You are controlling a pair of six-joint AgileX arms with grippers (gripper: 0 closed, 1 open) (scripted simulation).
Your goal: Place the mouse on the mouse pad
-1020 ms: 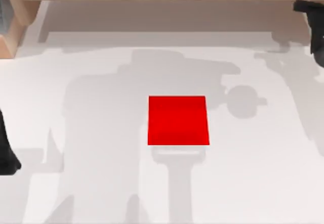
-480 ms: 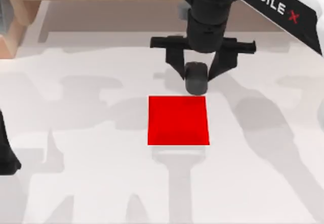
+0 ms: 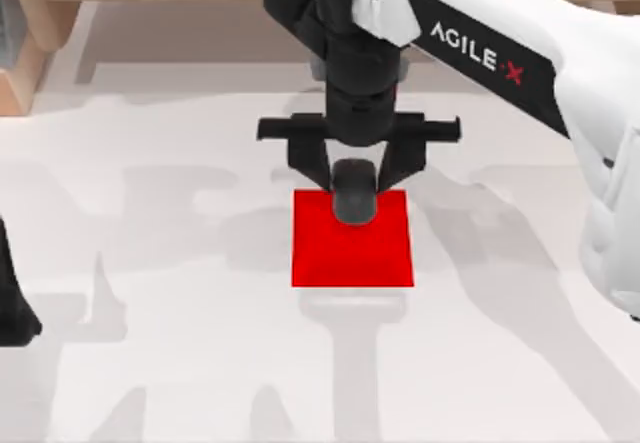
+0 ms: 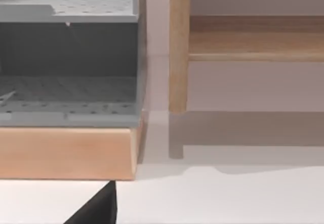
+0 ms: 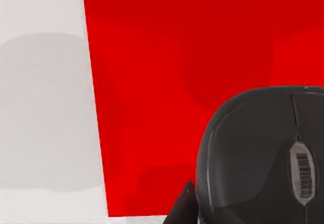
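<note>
- The right arm reaches in from the top view's upper right, its white link with the AgileX lettering slanting down toward the right edge.
- Its black wrist section points straight down, with the crossbar of the right pincer point(image 3: 354, 178) lying level across the view.
- The two black fingers point(image 3: 313, 166) angle inward from the crossbar and close on the mouse point(image 3: 354, 191), one on each side, so the pincer is narrow and holding it.
- The mouse sits between the fingertips, directly under the wrist, over the far edge of the mouse pad point(image 3: 352, 253).
- In the top view about half of the mouse overlaps the red square; the other half juts past that edge toward the arm.
- Whether the mouse touches the pad or hangs just above it cannot be told.
- The right wrist view has the mouse point(image 5: 263, 153) close up, its scroll wheel visible, with the red mouse pad point(image 5: 177, 82) spread behind it and pale surface beside the pad.
- A dark fingertip point(image 5: 182, 209) presses against the side of the mouse there.
- The pad lies flat near the middle of the surface.
- The left arm is parked at the top view's left edge, a dark part of it low on that side; I cannot tell the state of the left pincer point(image 4: 96, 211).
- The left wrist view looks at a wooden frame point(image 4: 66, 153) with a grey shelf point(image 4: 66, 97) at the back of the surface.
</note>
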